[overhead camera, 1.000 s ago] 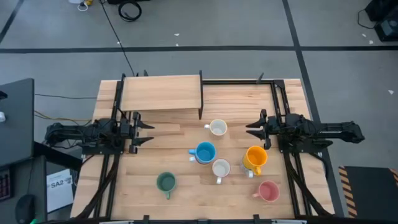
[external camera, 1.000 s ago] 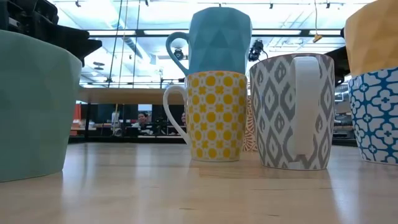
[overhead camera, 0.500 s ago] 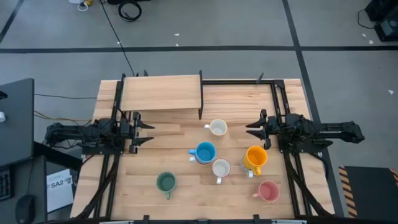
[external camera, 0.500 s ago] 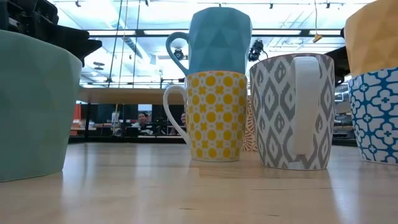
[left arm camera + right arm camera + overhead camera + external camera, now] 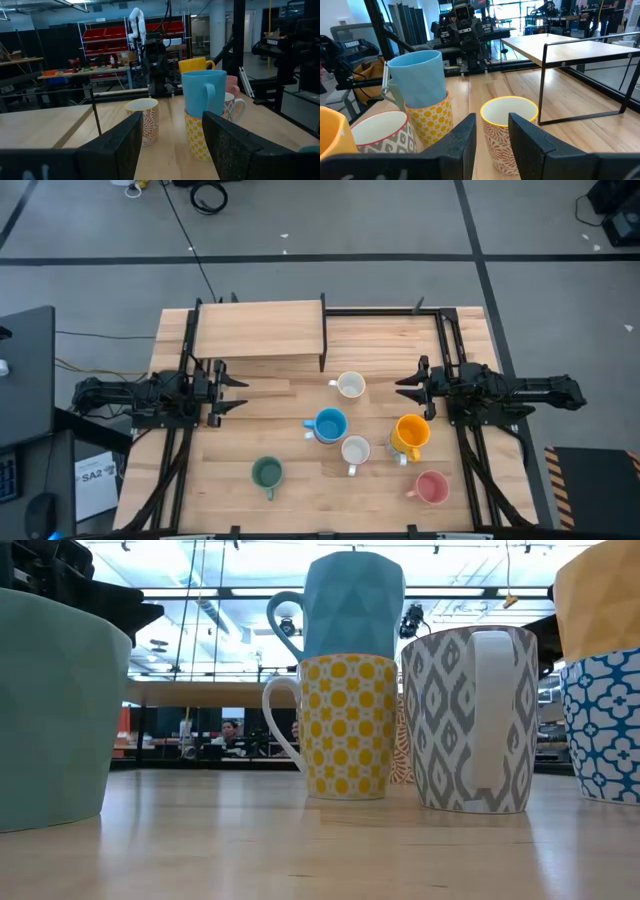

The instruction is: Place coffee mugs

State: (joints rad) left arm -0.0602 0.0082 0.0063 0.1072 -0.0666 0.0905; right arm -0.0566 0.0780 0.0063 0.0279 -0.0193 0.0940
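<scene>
Mugs (image 5: 341,437) between two parted end effectors

1. We see a light wood counter (image 5: 230,490) carrying everything.
2. A raised wooden shelf (image 5: 260,330) on dark legs stands at its 11 o'clock.
3. Near centre sits a cream mug (image 5: 350,386); at its 7 o'clock a blue mug (image 5: 329,425) is stacked on a yellow-patterned mug (image 5: 348,725).
4. A grey-patterned mug (image 5: 355,450) sits just beside that stack.
5. The orange-yellow mug (image 5: 411,432) tops a blue-patterned mug (image 5: 603,725) at 4 o'clock.
6. The pink mug (image 5: 431,487) stands at 5 o'clock, the dark green mug (image 5: 266,473) at 7.
</scene>
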